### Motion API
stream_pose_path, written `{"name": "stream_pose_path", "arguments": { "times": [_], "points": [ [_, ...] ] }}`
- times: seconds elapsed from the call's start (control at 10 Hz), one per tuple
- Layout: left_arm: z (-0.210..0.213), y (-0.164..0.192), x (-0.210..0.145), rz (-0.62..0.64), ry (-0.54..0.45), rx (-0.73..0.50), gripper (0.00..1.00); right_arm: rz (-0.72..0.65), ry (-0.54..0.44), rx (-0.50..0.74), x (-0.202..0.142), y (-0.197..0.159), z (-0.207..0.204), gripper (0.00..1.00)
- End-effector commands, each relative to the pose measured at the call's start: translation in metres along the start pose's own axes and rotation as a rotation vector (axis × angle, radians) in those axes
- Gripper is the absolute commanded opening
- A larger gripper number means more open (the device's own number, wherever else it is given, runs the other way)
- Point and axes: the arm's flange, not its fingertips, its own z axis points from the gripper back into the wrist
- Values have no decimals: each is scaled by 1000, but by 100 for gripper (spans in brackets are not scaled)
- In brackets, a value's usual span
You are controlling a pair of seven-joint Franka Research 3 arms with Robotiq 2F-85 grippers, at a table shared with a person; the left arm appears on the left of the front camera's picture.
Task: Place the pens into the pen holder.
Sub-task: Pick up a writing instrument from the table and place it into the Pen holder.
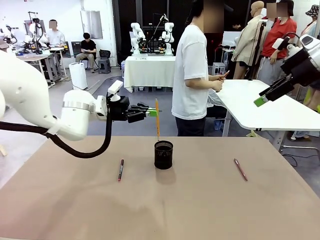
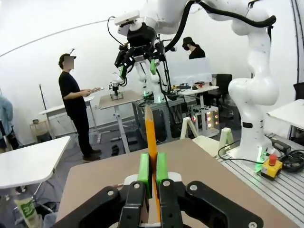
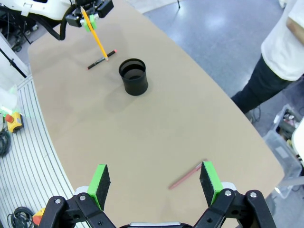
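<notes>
Left gripper [image 1: 151, 112] clamps the orange pencil [image 1: 157, 120] above the mid-table pen holder [image 1: 163, 154]; right gripper [image 3: 154, 178] is spread wide, with a black pen and a red pen [image 1: 120, 170] on open table either side.

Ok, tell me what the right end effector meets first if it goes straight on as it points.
The open right end effector would likely meet bare table first, just beside the red pen; depth is unclear.

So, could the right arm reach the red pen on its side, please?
Probably yes: the right gripper hangs open above that pen, and nothing lies between them.
</notes>
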Motion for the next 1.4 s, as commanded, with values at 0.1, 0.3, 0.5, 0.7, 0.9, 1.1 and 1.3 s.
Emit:
{"name": "stream_pose_path", "arguments": {
  "times": [0.1,0.3,0.5,0.7,0.9,1.1,1.3],
  "points": [
    [2,10,-5,-18,-54,18,0,2,-6,3,1,0,1,100],
    [-4,2,-6,4,-8,-8,0,2,-6,3,1,0,1,100],
    [-4,2,-6,4,-8,-8,0,2,-6,3,1,0,1,100],
    [2,1,-4,-12,9,-3,0,2,-6,3,1,0,1,100],
    [23,-13,16,-36,47,38,0,2,-6,3,1,0,1,100],
    [56,-30,38,34,96,60,0,2,-6,3,1,0,1,100],
    [83,-45,57,4,109,80,0,2,-6,3,1,0,1,100]
  ]
}}
